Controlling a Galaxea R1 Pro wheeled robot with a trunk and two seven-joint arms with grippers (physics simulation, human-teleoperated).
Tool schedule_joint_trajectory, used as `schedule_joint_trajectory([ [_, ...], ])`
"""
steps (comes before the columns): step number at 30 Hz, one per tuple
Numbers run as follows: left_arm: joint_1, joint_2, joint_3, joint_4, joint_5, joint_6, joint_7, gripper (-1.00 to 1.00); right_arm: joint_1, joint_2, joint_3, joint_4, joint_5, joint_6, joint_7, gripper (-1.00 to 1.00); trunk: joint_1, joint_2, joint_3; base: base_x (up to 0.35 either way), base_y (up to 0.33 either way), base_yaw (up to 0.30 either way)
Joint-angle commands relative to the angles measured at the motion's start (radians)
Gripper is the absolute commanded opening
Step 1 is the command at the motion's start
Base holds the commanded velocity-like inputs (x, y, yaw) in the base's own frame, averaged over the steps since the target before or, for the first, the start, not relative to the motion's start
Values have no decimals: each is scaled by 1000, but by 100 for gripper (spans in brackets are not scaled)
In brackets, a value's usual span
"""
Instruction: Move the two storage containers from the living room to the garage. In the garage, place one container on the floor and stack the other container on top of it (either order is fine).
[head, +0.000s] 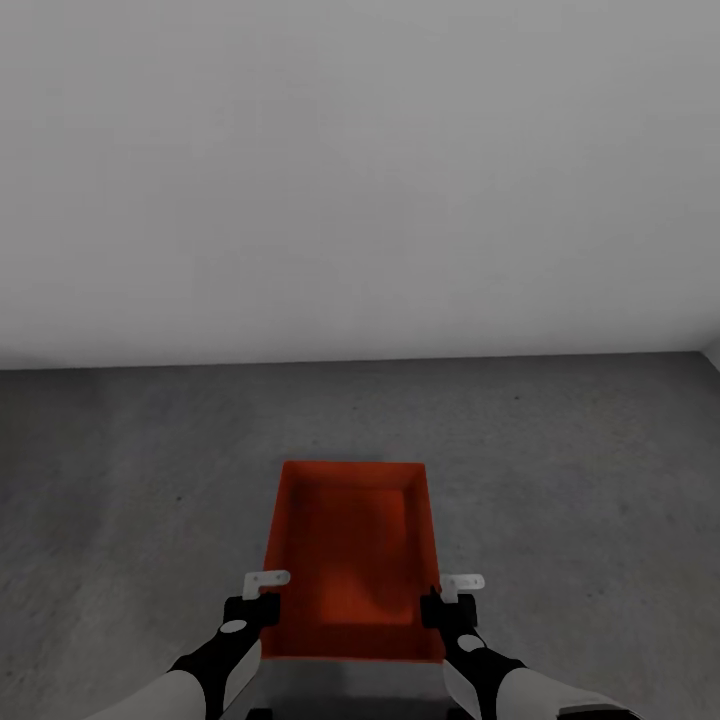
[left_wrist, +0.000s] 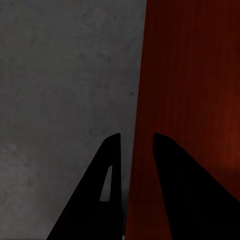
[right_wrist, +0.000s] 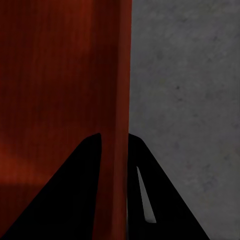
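One storage container (head: 350, 560) hangs over the dark grey floor (head: 560, 470) between both arms — the left gripper (head: 262, 590) pinches its left wall, the right gripper (head: 448, 592) its right wall, jaws narrow. Ahead, a plain pale wall (head: 360, 170) — bare concrete before it.

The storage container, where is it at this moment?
In the head view the storage container sits low at centre, over the dark grey floor before the pale wall, between the left gripper and right gripper.
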Motion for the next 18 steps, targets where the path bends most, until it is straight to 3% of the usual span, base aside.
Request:
schedule_joint_trajectory([
  [1, 0, 0, 16, 4, 6, -4, 10, -100, -1, 2, -46, -3, 28, 0, -5, -100, 4, -8, -4, 0, 0, 0],
  [18, 0, 0, 16, 3, 6, -4, 10, -100, -1, 2, -46, -3, 28, 0, -5, -100, 69, -127, -40, 0, 0, 0],
])
